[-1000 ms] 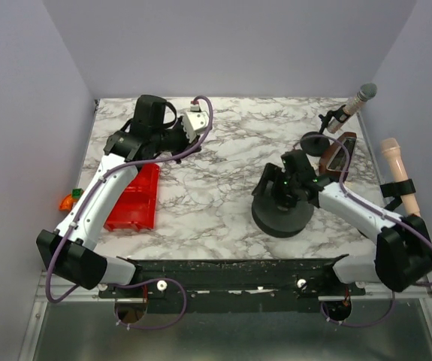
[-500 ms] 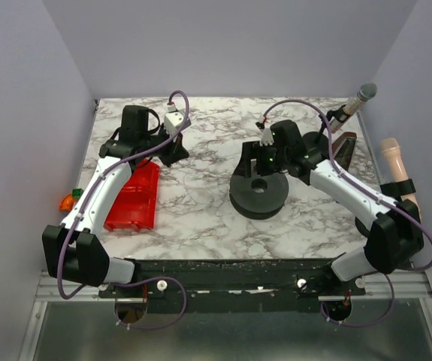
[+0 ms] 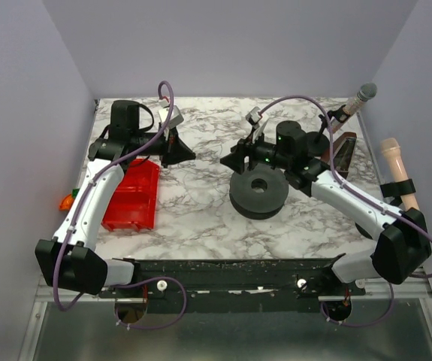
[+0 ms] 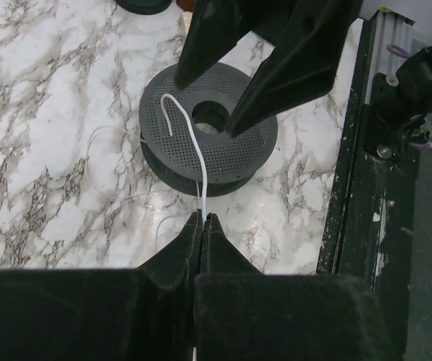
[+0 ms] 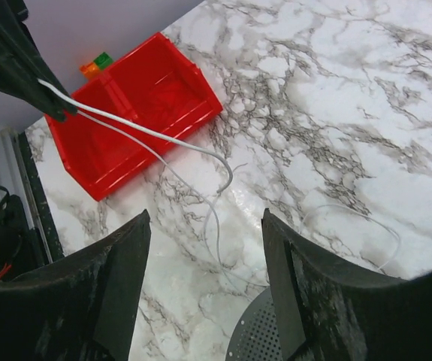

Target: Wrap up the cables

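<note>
A: Two arms, one thin white cable (image 4: 198,154). The left pincer (image 4: 203,219) is pressed fully closed on it, with the strand nipped right at the tips.

B: And the right pincer (image 5: 204,226)?

A: Spread wide, nothing in it. It hangs high up, its fingertips past the edge of the grey spool (image 3: 258,192), which lies flat on the desk (image 3: 200,218) between the two arms.

B: Why hold the strand out like that?

A: My guess is that the left arm lifts the line off the marble and points it at the spool. That leaves a clean stretch in the air for the other arm to take or guide onto the reel. The open jaws look ready to receive it.

B: Where does the cable sit relative to that open pincer?

A: The free end hooks over near the right fingers. From the left wrist it appears over the spool's perforated face. It is not between the jaws, as far as I can tell. From the right wrist the strand runs from the left tips across the front of the red bin (image 5: 137,113).

B: Any slack?

A: Yes, loose loops lie on the desk beside the spool. I cannot tell whether any is wound on the core.
</note>
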Controlling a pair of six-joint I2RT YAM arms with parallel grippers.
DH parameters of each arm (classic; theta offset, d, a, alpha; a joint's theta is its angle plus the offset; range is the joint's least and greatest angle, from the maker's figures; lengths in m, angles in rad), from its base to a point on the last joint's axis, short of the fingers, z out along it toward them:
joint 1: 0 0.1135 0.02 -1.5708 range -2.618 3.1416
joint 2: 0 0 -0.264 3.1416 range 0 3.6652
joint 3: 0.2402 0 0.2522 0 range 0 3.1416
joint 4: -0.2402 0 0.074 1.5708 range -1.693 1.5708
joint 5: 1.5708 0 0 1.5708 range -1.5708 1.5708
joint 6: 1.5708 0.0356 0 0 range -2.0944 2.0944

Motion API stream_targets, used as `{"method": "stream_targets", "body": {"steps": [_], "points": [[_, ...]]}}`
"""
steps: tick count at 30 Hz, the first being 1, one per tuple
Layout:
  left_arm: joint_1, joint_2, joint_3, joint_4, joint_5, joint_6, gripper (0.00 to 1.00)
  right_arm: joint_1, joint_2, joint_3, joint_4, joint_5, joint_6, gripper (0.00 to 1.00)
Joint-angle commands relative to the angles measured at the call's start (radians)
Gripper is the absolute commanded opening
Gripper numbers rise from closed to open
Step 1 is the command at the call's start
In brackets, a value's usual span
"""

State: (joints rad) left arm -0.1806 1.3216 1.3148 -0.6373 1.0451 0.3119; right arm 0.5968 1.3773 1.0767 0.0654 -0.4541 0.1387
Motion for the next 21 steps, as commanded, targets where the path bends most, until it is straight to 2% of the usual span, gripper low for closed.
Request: {"method": "stream_targets", "body": {"steps": [1, 6, 8, 9, 11, 12, 13, 14, 17, 18, 19, 20, 21], "points": [[0.001, -0.035, 0.037, -0.038, 0.082, -0.034, 0.0, 0.031, 0.041, -0.012, 0.192, -0.021, -0.016, 0.69], [0.001, -0.036, 0.037, -0.039, 0.092, -0.039, 0.0, 0.034, 0.097, 0.008, 0.226, -0.032, 0.001, 0.65], [0.001, -0.036, 0.037, -0.044, 0.099, -0.034, 0.0, 0.034, 0.112, 0.017, 0.226, -0.017, 0.007, 0.58], [0.001, -0.036, 0.038, -0.047, 0.105, -0.031, 0.0, 0.034, 0.118, 0.017, 0.225, -0.005, 0.009, 0.53], [0.001, -0.038, 0.041, -0.061, 0.109, -0.019, 0.0, 0.034, 0.124, 0.015, 0.225, 0.011, 0.007, 0.38], [0.001, -0.038, 0.044, -0.073, 0.11, -0.005, 0.0, 0.034, 0.124, 0.014, 0.224, 0.015, 0.006, 0.27], [0.001, -0.038, 0.049, -0.085, 0.11, 0.01, 0.0, 0.034, 0.124, 0.017, 0.22, 0.018, 0.001, 0.1], [0.003, -0.038, 0.05, -0.096, 0.105, 0.021, 0.0, 0.034, 0.12, 0.017, 0.209, 0.029, -0.001, 0.01], [0.003, -0.035, 0.038, -0.117, 0.057, 0.076, 0.0, 0.032, 0.092, 0.019, 0.165, 0.061, -0.042, 0.01], [0.003, -0.033, 0.026, -0.127, 0.026, 0.116, 0.17, 0.034, 0.082, 0.023, 0.137, 0.074, -0.066, 0.01], [0.003, -0.035, 0.012, -0.145, 0.004, 0.165, 0.46, 0.037, 0.069, 0.029, 0.087, 0.09, -0.094, 0.01], [0.003, -0.033, 0.003, -0.194, 0.009, 0.264, 0.67, 0.044, 0.062, 0.04, 0.045, 0.106, -0.128, 0.01], [0.001, -0.03, 0.001, -0.261, 0.018, 0.427, 0.74, 0.052, 0.052, 0.048, 0.009, 0.118, -0.181, 0.01]]}}
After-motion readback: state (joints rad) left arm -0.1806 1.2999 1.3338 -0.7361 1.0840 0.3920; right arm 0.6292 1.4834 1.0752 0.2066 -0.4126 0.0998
